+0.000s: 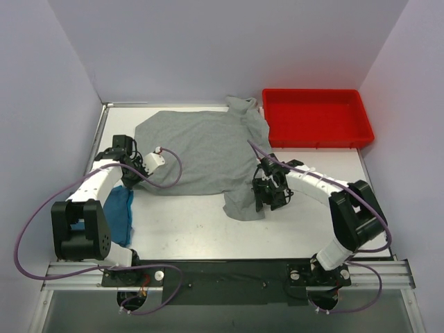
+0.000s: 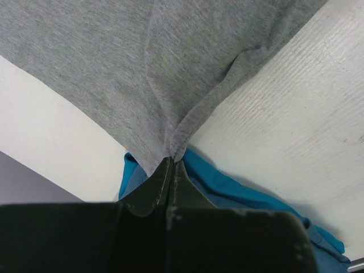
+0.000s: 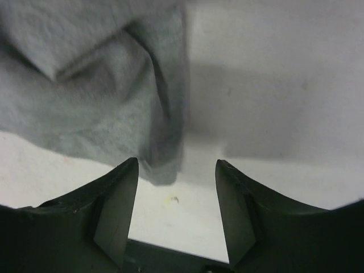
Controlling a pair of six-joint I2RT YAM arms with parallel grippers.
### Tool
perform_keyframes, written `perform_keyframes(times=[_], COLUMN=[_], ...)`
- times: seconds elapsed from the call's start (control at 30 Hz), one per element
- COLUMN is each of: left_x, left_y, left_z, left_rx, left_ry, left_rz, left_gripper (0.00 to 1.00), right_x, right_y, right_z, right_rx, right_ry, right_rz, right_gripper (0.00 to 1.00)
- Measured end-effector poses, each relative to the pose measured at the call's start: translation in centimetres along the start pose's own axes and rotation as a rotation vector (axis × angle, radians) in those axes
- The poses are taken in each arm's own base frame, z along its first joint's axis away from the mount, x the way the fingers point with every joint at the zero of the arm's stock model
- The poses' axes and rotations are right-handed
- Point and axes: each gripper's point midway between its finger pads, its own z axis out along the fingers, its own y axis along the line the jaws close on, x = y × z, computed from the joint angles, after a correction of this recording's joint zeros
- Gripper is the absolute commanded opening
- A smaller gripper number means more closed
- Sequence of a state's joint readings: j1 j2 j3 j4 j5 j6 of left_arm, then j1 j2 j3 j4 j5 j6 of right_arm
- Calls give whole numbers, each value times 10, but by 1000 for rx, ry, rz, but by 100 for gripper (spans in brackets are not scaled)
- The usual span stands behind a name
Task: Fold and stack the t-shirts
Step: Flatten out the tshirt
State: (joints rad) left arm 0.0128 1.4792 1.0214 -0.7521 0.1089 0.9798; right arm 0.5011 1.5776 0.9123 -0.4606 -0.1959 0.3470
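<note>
Far left, the teal t-shirt (image 1: 122, 211) lies folded. The left gripper (image 2: 172, 164) pinches a corner of the grey t-shirt (image 1: 198, 149), which sprawls mid-table. The right gripper (image 3: 176, 168) hangs open beside its hem. Only the teal one is folded, nothing stacked.

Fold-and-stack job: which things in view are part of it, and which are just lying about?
Part of the job:
grey t-shirt, one corner pinched in the left gripper
teal t-shirt, folded at the left edge of the table
right gripper, open beside the grey t-shirt

Just lying about:
red tray, far right corner
</note>
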Motion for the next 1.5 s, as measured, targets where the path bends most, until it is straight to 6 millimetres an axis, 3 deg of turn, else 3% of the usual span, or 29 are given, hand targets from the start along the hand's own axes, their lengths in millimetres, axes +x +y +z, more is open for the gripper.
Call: perform_keyframes(times=[0.03, 0.1, 0.13, 0.33, 0.43, 0.53, 0.67, 0.77, 0.87, 1.0, 1.1, 1.17, 1.23, 1.33, 1.5], left_x=[0, -1, -1, -8, -12, -23, -40, -56, -79, -100, -101, -99, -100, -110, -144], left_y=[0, 0, 1, 14, 29, 51, 65, 80, 107, 115, 103, 97, 94, 105, 161], left_z=[0, 0, -1, -12, -31, -66, -133, -200, -291, -421, -479, -491, -490, -460, -404], left_rx=[0, -1, -3, -45, -79, -130, -209, -333, -558, -864, -991, -1016, -1010, -943, -883], left_ry=[-1, -1, -3, -13, -12, -35, -92, -161, -279, -493, -603, -629, -639, -621, -601], left_rz=[0, -2, -4, -32, -61, -80, -71, -64, -65, -68, -70, -73, -71, -69, -82], left_gripper=[0, 0, 0, 0, 0, 0, 0, 0, 0, 0, 0, 0, 0, 0, 0], right_x=[-3, -7, -7, -5, 0, -19, -63, -72, -66, -53, -39, -33, -36, -65, -179], right_y=[3, 9, 11, 19, 0, -16, 5, 22, 26, 31, 37, 40, 44, 46, 39], right_z=[5, 16, 20, 22, -2, -59, -187, -284, -369, -448, -476, -479, -477, -468, -450], right_rx=[-4, -16, -18, -66, -69, -82, -170, -240, -286, -326, -367, -389, -407, -412, -438], right_ry=[-5, -9, -4, -2, -2, -104, -379, -564, -731, -928, -1013, -1020, -1014, -990, -1003], right_rz=[1, 1, 1, 21, 94, 149, 70, 4, -14, -34, -50, -54, -64, -68, -23], right_gripper=[46, 25, 4, 0, 0, 0, 0, 0, 0, 0, 0, 0, 0, 0, 0])
